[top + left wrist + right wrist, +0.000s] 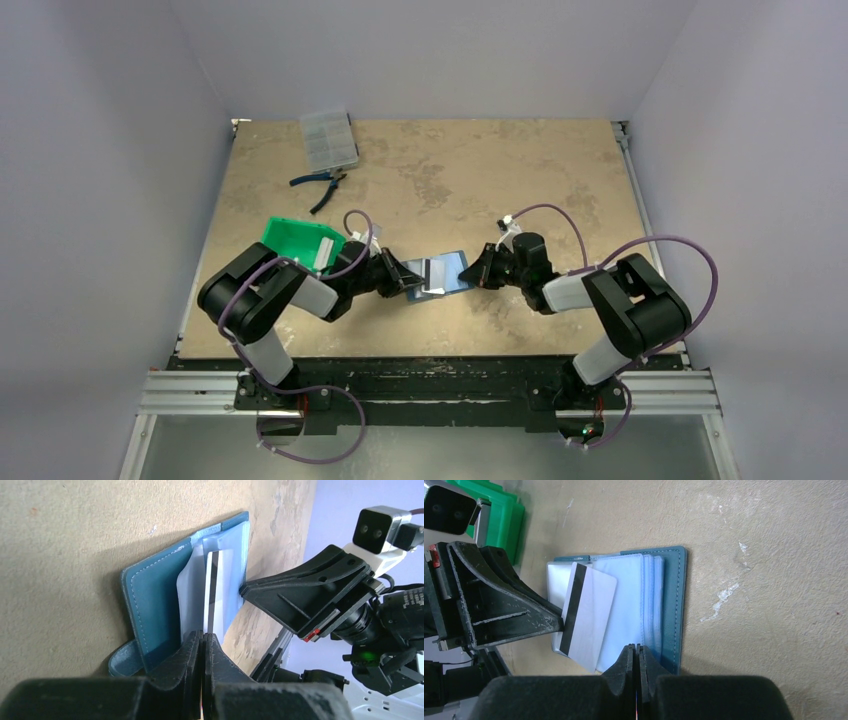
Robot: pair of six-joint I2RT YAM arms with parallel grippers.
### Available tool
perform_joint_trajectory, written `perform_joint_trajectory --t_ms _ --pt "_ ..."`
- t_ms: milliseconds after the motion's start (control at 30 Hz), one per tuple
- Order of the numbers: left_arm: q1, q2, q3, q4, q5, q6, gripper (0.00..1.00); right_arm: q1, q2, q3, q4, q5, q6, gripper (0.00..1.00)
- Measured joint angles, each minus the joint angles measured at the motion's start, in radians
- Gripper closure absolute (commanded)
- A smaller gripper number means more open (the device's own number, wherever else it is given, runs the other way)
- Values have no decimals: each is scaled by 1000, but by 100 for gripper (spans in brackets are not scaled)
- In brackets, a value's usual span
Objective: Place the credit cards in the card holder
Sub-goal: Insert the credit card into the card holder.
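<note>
Left pincer squeezing card | right pincer pinching wallet edge | card could be tilting, missing pocket if wallet is sliding

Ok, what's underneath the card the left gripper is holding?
The open card holder, its clear sleeves facing up. The card hides part of them; whatever sits there can't be seen.

**Even light, soft foregrounds**

From overhead I get flat, even light on the mottled tan tabletop; shadows there are faint. In my left wrist view the teal-blue folding card holder casts a broad soft shadow leftward, and the black left gripper is blurred. The black right gripper and the pale grey-white credit card are sharp.
</note>
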Motion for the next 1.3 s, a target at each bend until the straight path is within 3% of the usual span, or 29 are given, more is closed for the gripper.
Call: perform_joint_trajectory --t_ms 633,1300 --pt "-73 0 -25 72 -145 -76 100 0 1 1 1 -2 0 98" --pt "-192 35 -53 189 -388 -136 100 -1 14 1 23 -14 8 98"
